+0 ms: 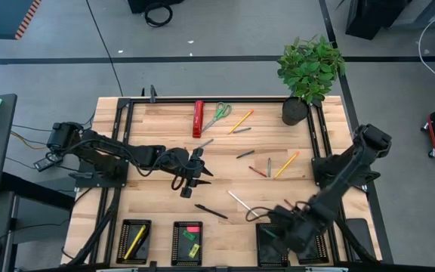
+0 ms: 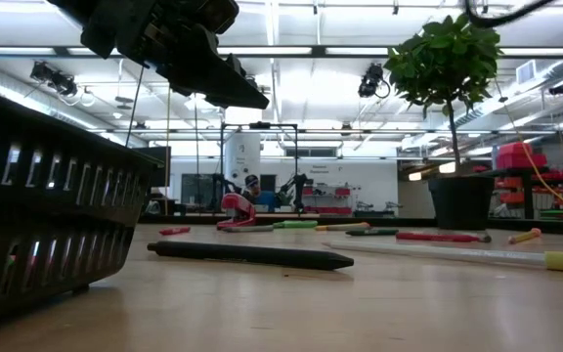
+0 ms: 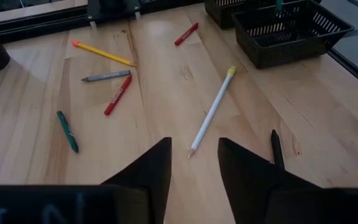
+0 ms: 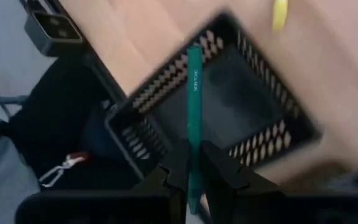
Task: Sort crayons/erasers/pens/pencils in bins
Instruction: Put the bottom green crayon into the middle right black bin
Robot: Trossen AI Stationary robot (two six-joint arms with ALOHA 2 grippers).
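Observation:
My right gripper [image 4: 194,158] is shut on a teal-green stick [image 4: 194,93] marked NON TOXIC, above a black bin [image 4: 229,93], the third from the left [image 1: 272,243] along the near edge. My left gripper [image 3: 194,165] hovers open over the table's middle [image 1: 191,177], its fingers either side of the tip of a whitish pencil [image 3: 211,112] and above it. That pencil lies flat, and so does a black pen [image 3: 277,149] beside it. Red, grey and green crayons [image 3: 117,99] and a yellow pencil [image 3: 101,53] lie farther off. My right gripper pinches the green stick between its two fingers near one end [image 4: 194,140]. The short end shows behind the fingers, and the long part runs out past the fingertips in line with them. The fingers slant down from above. The stick is lifted clear, over the bin.
The leftmost bin [image 1: 134,242] holds a yellow stick, and the second bin [image 1: 187,242] holds pink, green and yellow erasers. A red tool [image 1: 198,119], scissors [image 1: 217,115] and a potted plant [image 1: 308,72] stand along the far edge. More sticks [image 1: 285,164] lie right of centre.

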